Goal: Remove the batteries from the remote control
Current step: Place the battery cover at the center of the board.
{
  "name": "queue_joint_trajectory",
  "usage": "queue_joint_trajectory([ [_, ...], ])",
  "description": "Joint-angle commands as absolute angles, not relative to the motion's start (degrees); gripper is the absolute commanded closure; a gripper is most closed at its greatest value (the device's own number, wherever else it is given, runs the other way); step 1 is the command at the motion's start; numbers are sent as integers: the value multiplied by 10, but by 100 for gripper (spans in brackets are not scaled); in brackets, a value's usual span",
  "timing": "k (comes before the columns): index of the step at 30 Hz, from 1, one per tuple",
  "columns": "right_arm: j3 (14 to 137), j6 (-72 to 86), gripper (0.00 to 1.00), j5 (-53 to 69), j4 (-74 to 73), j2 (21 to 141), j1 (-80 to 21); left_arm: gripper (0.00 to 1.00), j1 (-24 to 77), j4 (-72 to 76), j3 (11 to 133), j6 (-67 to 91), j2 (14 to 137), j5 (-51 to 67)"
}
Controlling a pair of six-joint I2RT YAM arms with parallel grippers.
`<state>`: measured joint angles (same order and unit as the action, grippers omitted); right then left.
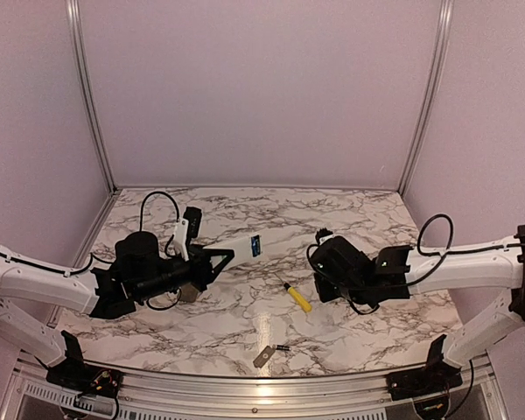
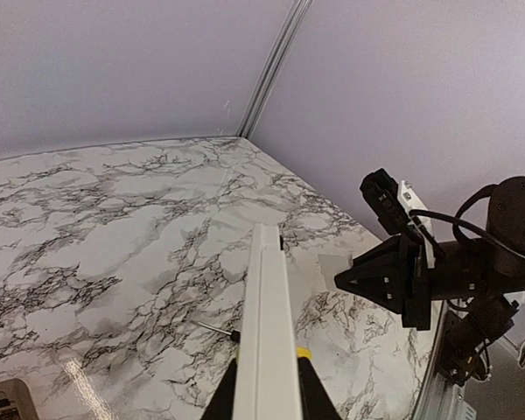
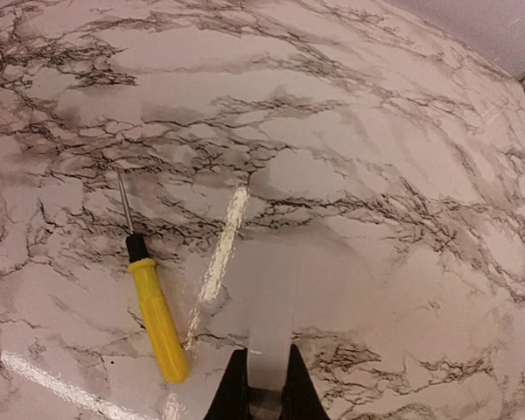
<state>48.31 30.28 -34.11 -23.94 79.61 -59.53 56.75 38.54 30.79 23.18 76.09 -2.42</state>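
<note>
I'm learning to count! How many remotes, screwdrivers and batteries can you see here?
Remote: 1
Screwdriver: 1
Batteries: 2 (blue battery on the remote, dark battery lying loose)
Total: 4

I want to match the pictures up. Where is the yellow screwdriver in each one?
Top external: screwdriver just right of centre, between the arms.
Left wrist: bottom centre, mostly hidden behind the remote.
Right wrist: lower left, fully visible.
Shared landmark: the marble table.
</note>
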Motion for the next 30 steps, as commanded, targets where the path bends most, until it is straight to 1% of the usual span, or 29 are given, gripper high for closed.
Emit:
queue_joint_trajectory([
  [1, 477, 332, 100, -380, -288, 815, -584, 100, 570, 421, 308, 240, 759, -22],
  [5, 476, 338, 100, -387, -303, 841, -579, 100, 570, 443, 303, 252, 778, -16],
  [11, 477, 341, 92, -385, -307, 874, -572, 100, 570, 452, 294, 263, 781, -17],
  [20, 486, 316, 59, -364, -285, 886, -568, 100, 570, 461, 272, 280, 780, -18],
  [30, 476, 267, 28, -311, -223, 838, -567, 100, 570, 476, 248, 299, 788, -6],
])
